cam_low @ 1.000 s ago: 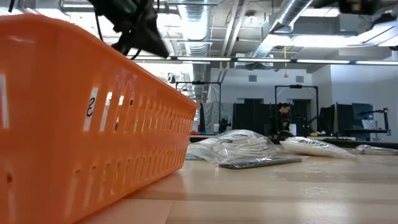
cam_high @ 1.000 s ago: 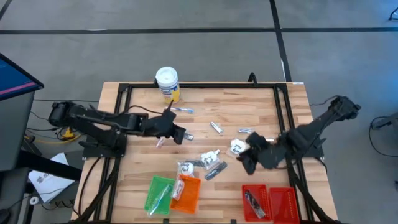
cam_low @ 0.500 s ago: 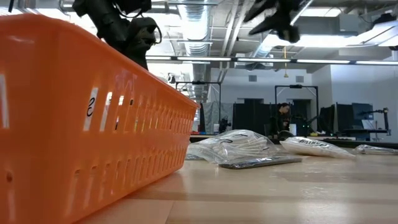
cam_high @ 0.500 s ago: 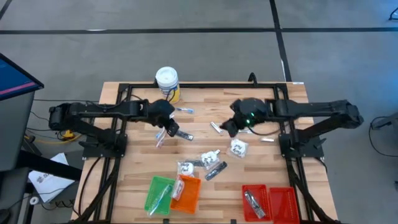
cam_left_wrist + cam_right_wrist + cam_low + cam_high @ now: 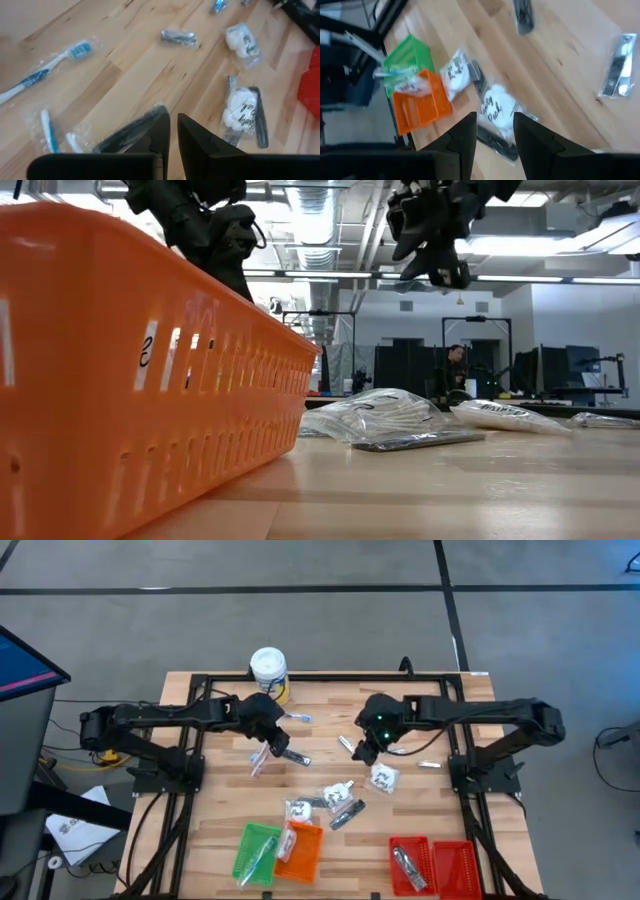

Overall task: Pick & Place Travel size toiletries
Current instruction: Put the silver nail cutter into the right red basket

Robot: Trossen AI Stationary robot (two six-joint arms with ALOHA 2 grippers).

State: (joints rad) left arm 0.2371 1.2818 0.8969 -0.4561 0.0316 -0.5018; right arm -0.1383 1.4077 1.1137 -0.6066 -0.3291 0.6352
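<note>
Orange tray (image 5: 300, 848): nearest edge, beside green tray (image 5: 256, 852); one packet already in it.
White packets (image 5: 340, 795): mid-tabletop (image 5: 420, 820), bunched; yours to sort.
Left tool (image 5: 277, 748): fingers nearly closed, holding nothing, above dark tube (image 5: 131, 131); lower it squarely.
Right tool (image 5: 364, 749): slightly parted, empty, beside silvery piece (image 5: 347, 745); centre before closing.
</note>
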